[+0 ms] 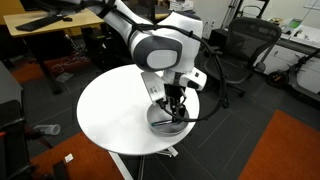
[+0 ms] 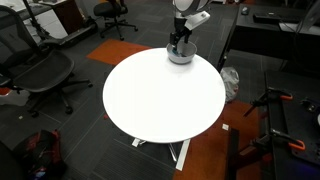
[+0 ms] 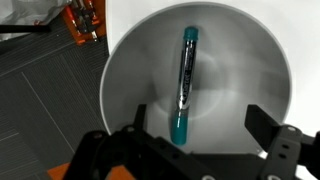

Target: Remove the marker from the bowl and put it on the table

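The marker point(image 3: 185, 85), a thin dark stick with a teal-blue end, lies along the bottom of the shiny metal bowl point(image 3: 130, 70) in the wrist view. My gripper point(image 3: 198, 125) is open, its two fingers spread on either side of the marker's teal end, just above it and not touching it. In both exterior views the bowl point(image 1: 160, 122) point(image 2: 180, 56) sits at the edge of the round white table point(image 1: 110, 115) point(image 2: 160, 95), with the gripper point(image 1: 176, 108) point(image 2: 181, 45) lowered into it. The marker is hard to make out in the exterior views.
Dark carpet and an orange object point(image 3: 82, 22) lie beside the bowl in the wrist view. Office chairs point(image 1: 240, 45) point(image 2: 40, 75), wooden desks point(image 1: 45, 30) and orange floor mats point(image 2: 215, 150) surround the table.
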Tool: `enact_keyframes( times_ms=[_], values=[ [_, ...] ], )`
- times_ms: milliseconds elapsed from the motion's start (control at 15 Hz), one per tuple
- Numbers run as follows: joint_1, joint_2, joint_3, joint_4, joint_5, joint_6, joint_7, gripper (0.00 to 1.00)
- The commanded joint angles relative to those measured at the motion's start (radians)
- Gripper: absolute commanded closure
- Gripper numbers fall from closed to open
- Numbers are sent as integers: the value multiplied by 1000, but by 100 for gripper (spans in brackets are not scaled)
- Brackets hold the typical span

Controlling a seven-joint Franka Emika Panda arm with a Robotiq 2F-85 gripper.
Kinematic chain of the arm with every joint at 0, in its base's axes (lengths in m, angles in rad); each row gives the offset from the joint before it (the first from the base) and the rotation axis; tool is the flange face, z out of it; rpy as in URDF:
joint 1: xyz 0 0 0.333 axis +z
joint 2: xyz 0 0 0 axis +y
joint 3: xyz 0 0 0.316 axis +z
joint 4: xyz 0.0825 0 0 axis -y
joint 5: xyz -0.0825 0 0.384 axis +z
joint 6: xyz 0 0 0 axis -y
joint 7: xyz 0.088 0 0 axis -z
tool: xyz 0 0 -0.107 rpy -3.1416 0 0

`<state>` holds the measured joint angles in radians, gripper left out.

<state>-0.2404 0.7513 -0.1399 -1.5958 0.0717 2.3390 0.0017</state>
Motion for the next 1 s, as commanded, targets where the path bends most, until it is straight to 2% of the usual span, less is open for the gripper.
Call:
enact_keyframes(
  times_ms=[0,667,733,800,933],
  values=[
    [-14,56,8,77,20,-34,31,0],
    [-23,144,5,164,17,-37,66,0],
    [-23,149,5,168,17,-36,64,25],
    [-23,154,5,172,15,-35,65,28],
    [-23,161,4,180,15,-34,66,44]
  ],
)
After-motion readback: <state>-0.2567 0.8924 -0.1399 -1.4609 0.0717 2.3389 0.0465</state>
